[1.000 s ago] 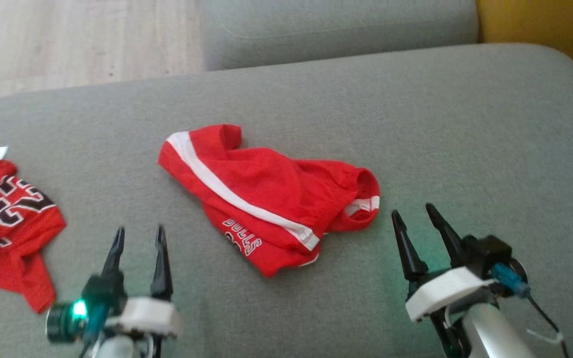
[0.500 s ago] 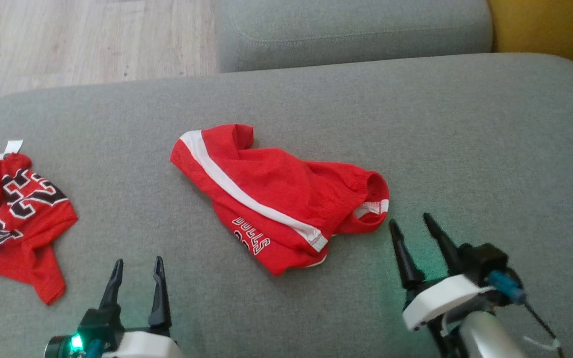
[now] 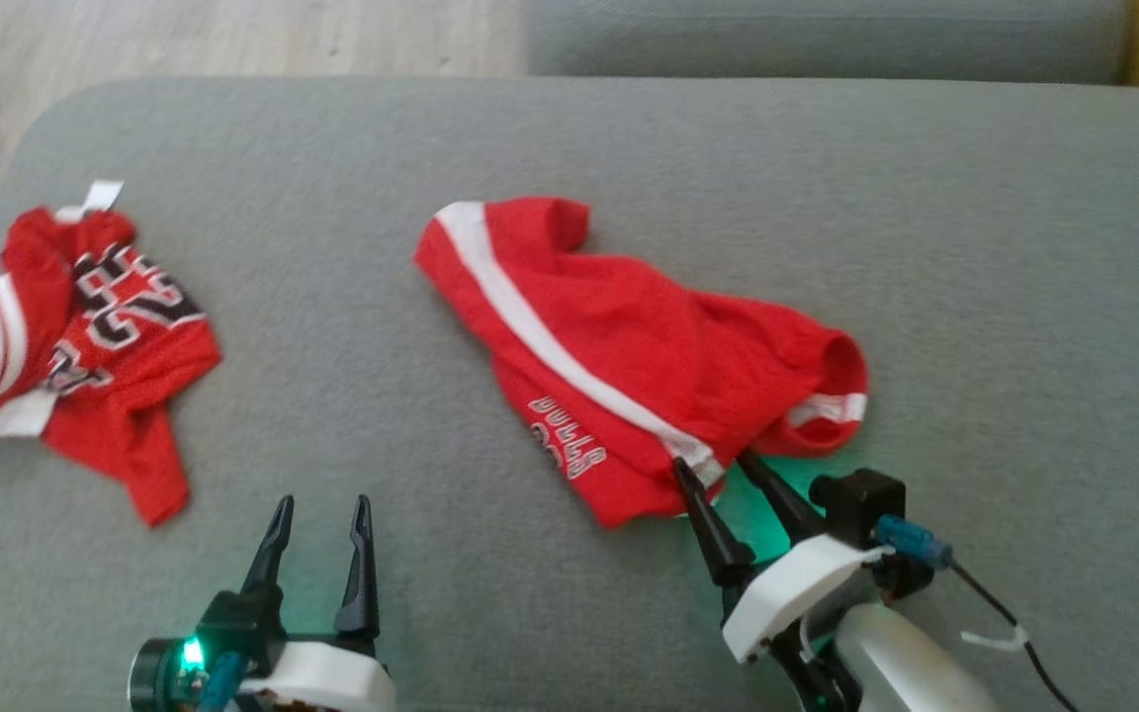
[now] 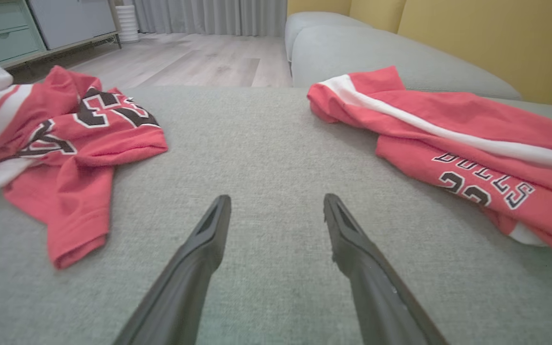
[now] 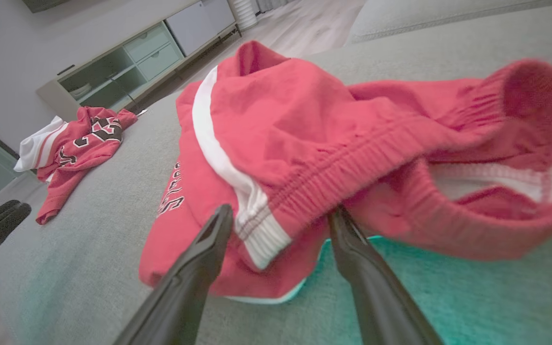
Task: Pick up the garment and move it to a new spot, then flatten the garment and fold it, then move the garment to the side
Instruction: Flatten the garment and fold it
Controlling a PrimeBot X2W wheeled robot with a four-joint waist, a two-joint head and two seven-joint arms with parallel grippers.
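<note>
The garment (image 3: pixel 629 356) is a pair of red shorts with a white side stripe, crumpled in the middle of the grey sofa seat (image 3: pixel 1005 257). In the left wrist view the garment (image 4: pixel 453 139) lies to the right. My right gripper (image 3: pixel 713 465) stands open at the garment's near edge, its fingertips astride the white-trimmed hem. In the right wrist view that hem (image 5: pixel 261 230) sits between the two fingers of the right gripper (image 5: pixel 281 215). My left gripper (image 3: pixel 320 506) is open over bare cushion, apart from the cloth; in its own view the left gripper (image 4: pixel 276 201) holds nothing.
A second red and white jersey (image 3: pixel 95 326) with black numbers lies crumpled at the seat's left end, near its edge. Wooden floor (image 3: pixel 184 40) lies beyond the seat on the left. Another grey cushion (image 3: pixel 827 40) runs along the back, with a yellow wall (image 4: pixel 472 38) behind.
The head camera has shifted, so the whole scene sits differently. My right gripper has moved down and left to the garment's near hem. Both grippers stay open.
</note>
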